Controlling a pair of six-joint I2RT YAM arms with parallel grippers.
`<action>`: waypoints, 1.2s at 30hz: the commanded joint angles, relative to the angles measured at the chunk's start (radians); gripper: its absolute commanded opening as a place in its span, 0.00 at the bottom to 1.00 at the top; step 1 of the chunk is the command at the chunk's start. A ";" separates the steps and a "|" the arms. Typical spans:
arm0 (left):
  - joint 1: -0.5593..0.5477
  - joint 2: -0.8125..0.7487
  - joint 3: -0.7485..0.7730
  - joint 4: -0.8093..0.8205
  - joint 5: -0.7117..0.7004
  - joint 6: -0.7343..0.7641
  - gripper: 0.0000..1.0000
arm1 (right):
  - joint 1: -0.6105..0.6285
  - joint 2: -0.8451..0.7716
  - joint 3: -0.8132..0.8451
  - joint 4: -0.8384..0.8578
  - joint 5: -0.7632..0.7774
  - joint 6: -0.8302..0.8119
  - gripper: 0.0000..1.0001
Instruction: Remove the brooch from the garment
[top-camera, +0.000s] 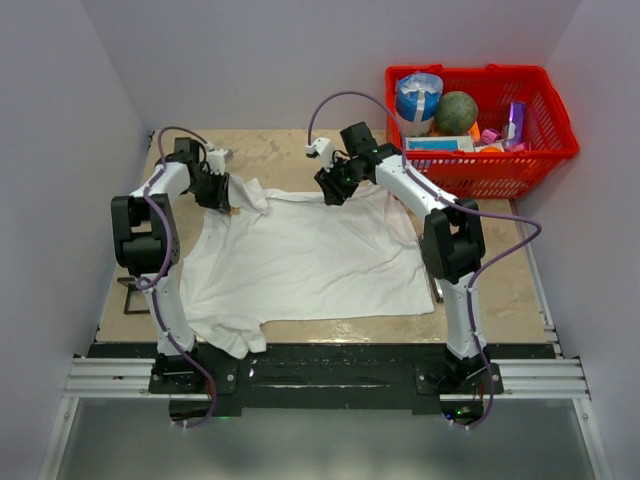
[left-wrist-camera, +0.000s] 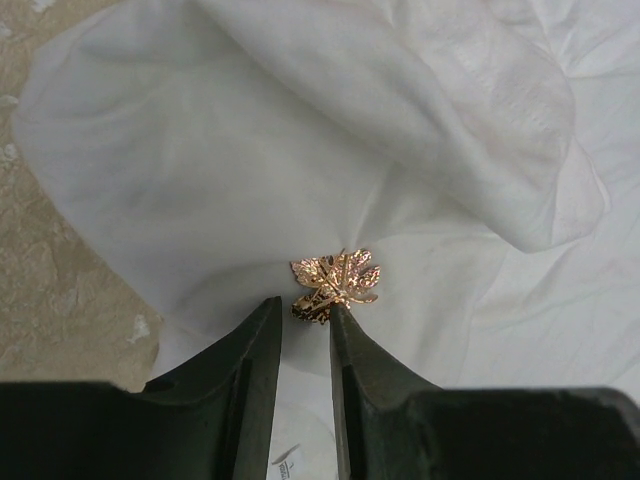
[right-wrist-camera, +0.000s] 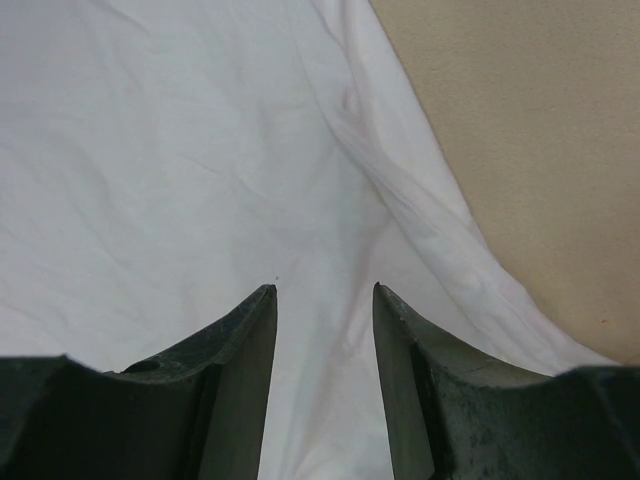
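Since the left claw (left-wrist-camera: 303, 305) is only loosely parted around the bottom of the brooch (left-wrist-camera: 338, 280), pinned to the shirt (top-camera: 310, 255) near the surface's (top-camera: 510, 290) far-left corner, and the right claw (right-wrist-camera: 323, 287) is released, a tug might just lift cloth.

A tall fold of the shirt (left-wrist-camera: 480, 130) rises right behind the brooch (left-wrist-camera: 335, 285), so the way ahead is blocked there. The left fingers (left-wrist-camera: 250, 380) have only a thin gap between them. Bare counter (top-camera: 500, 290) lies open on the right side. The red basket (top-camera: 520, 170) fills the far right corner.
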 joint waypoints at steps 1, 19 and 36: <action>-0.011 -0.060 -0.014 0.052 -0.014 0.038 0.30 | 0.008 -0.017 0.026 0.005 -0.006 0.029 0.46; -0.091 -0.029 0.005 0.075 -0.075 0.177 0.18 | 0.008 -0.009 -0.003 0.013 0.008 0.026 0.46; -0.111 -0.035 0.051 0.019 -0.078 0.198 0.00 | 0.008 0.000 -0.002 0.023 0.031 0.021 0.45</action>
